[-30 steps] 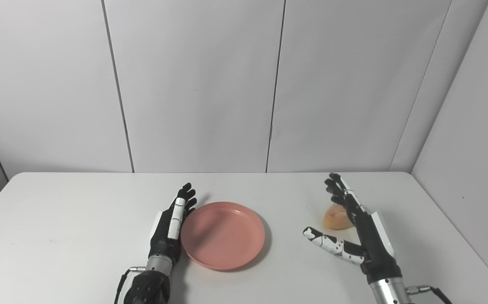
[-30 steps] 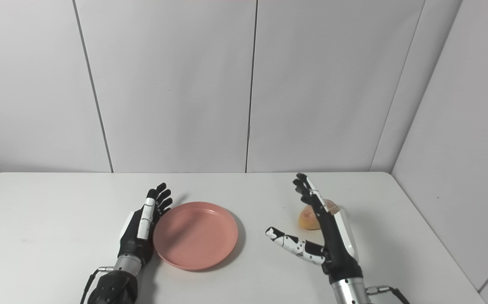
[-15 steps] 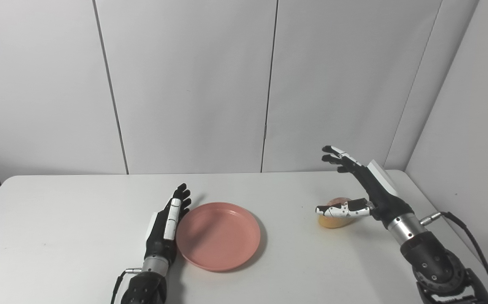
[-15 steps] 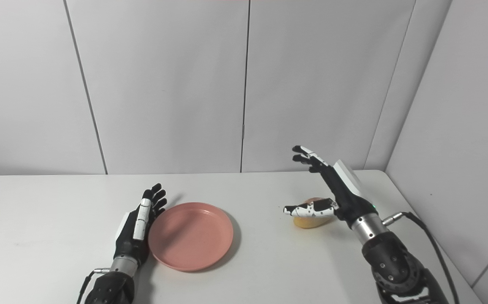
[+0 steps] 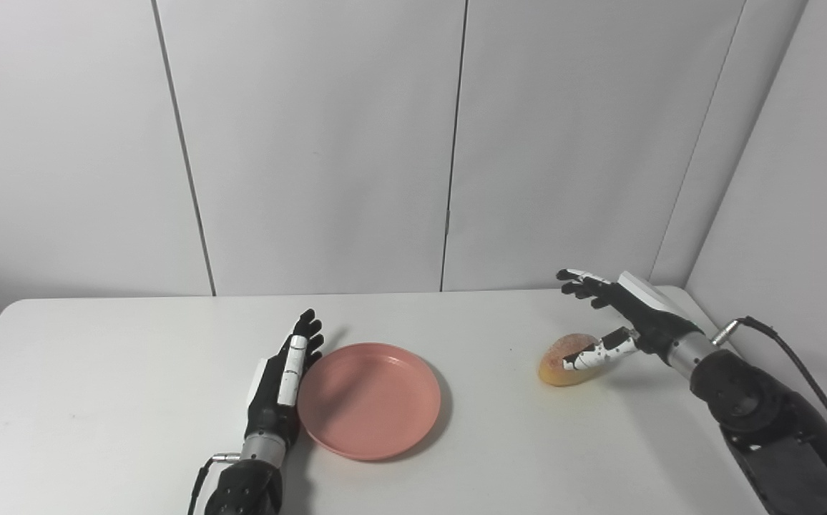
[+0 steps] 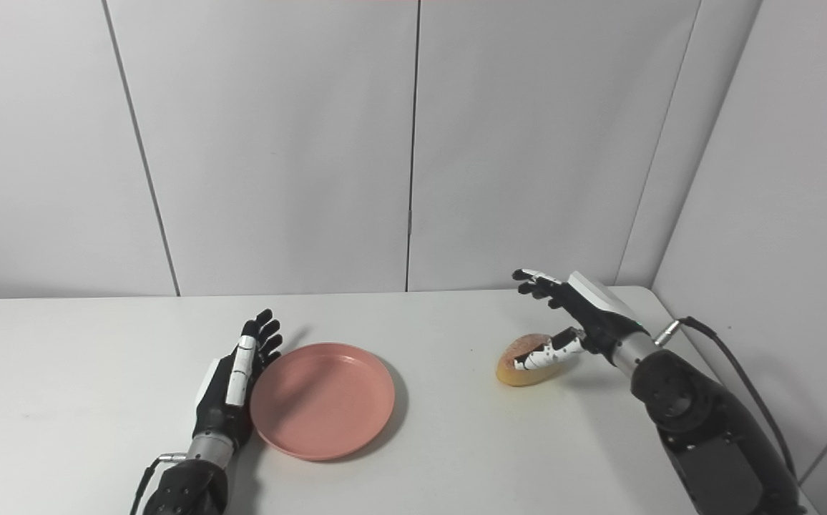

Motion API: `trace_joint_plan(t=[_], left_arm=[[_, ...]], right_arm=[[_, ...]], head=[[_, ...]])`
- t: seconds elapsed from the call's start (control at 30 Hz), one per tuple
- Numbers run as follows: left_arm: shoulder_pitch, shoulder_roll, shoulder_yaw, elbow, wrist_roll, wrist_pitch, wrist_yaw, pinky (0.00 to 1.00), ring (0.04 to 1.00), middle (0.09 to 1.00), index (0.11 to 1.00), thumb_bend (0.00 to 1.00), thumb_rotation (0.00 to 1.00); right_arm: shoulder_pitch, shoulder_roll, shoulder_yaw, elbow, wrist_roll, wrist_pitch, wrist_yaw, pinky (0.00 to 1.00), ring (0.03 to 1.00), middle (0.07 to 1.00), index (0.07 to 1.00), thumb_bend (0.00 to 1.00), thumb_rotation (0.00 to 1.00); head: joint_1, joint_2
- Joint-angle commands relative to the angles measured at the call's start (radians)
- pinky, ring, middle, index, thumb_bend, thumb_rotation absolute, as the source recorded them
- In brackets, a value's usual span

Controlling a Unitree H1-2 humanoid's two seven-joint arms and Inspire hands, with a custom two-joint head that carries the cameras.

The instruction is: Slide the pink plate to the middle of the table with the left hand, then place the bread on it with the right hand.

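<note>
One bread [image 5: 562, 352] at right of frame under open, empty right hand [image 5: 624, 311], thumb on it; one plate [image 5: 369, 400] mid-bench [image 5: 99, 372] against flat, open left hand [image 5: 281, 383].

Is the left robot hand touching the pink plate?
Touching. In the left eye view the left robot hand lies edge-on against the pink plate's left rim, no gap visible.

White table [image 5: 99, 400], pale grey wall panels [image 5: 313, 143] behind, dark vertical seams between panels
</note>
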Motion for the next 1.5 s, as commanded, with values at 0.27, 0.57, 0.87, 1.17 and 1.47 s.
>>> trace_joint_plan(t=[0.27,0.57,0.87,1.17,1.47], left_arm=[[-0.009,-0.008,0.005,-0.006,-0.012,-0.019,-0.019,0.94,0.945,0.949,0.92,0.8,1.0],[-0.005,-0.008,0.005,-0.017,-0.013,-0.01,-0.023,0.94,0.946,0.952,0.922,0.81,1.0],[0.007,-0.015,-0.001,-0.041,-0.007,0.0,-0.015,0.95,0.949,0.95,0.912,0.81,1.0],[0.027,-0.026,-0.001,-0.079,0.0,0.022,0.0,0.95,0.937,0.938,0.91,0.78,1.0],[0.04,-0.031,0.001,-0.104,-0.003,0.043,-0.002,0.95,0.936,0.935,0.907,0.77,1.0]], right_arm=[[-0.107,-0.071,0.062,0.097,-0.023,-0.111,0.043,0.8,0.918,0.928,0.899,0.88,0.15],[-0.125,-0.084,0.126,0.126,-0.103,-0.111,0.06,0.81,0.929,0.92,0.902,0.89,0.11],[-0.128,-0.084,0.176,0.15,-0.184,-0.118,0.049,0.91,0.946,0.923,0.905,0.88,0.12],[-0.124,-0.07,0.22,0.226,-0.272,-0.268,-0.072,0.88,0.833,0.792,0.79,0.75,0.01],[-0.127,-0.047,0.23,0.29,-0.339,-0.364,-0.23,0.29,0.416,0.52,0.519,0.52,0.0]], head=[[0.002,0.005],[0.004,0.012],[0.006,0.02],[0.01,0.024],[0.011,0.027]])
